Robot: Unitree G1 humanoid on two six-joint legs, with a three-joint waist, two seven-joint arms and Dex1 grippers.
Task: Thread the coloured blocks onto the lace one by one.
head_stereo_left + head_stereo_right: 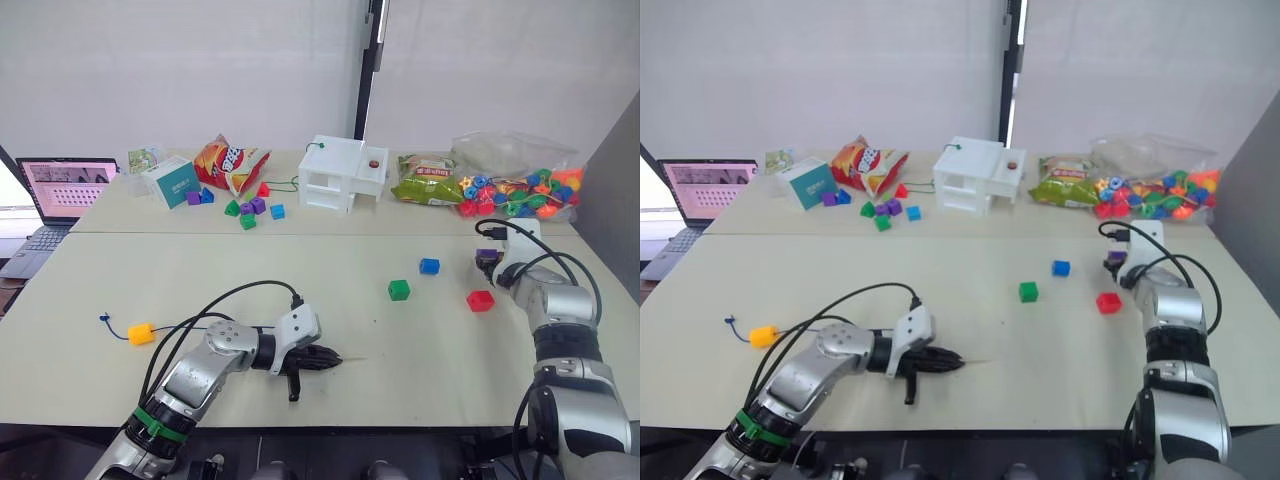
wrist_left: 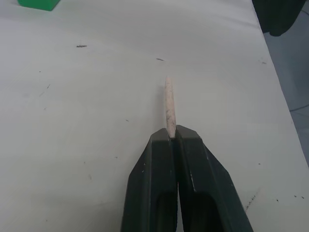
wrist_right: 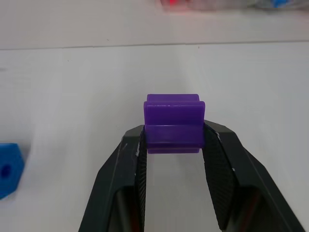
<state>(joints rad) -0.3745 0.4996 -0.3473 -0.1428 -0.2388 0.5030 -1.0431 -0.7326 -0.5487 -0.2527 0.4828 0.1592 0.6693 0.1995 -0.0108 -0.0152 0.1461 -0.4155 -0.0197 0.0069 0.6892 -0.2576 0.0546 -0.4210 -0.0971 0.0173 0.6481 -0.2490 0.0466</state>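
Note:
My left gripper (image 1: 328, 359) lies low over the near table edge, shut on the lace's stiff pale tip (image 2: 169, 104), which pokes forward past the fingertips. The thin dark lace (image 1: 104, 320) trails left to a yellow-orange block (image 1: 141, 333) that appears to sit on it. At the right of the table, my right gripper (image 3: 174, 131) is shut on the purple block (image 3: 173, 123); I cannot tell whether the block touches the table. Loose on the table between the arms are the green block (image 1: 399, 290), the blue block (image 1: 429, 266) and the red block (image 1: 480, 300).
Along the back stand a laptop (image 1: 65, 190), a teal box (image 1: 172, 182), snack bags (image 1: 232, 165), a set of small blocks (image 1: 250, 210), a white toy house (image 1: 340, 172), a green packet (image 1: 428, 180) and a bag of multicoloured beads (image 1: 520, 185).

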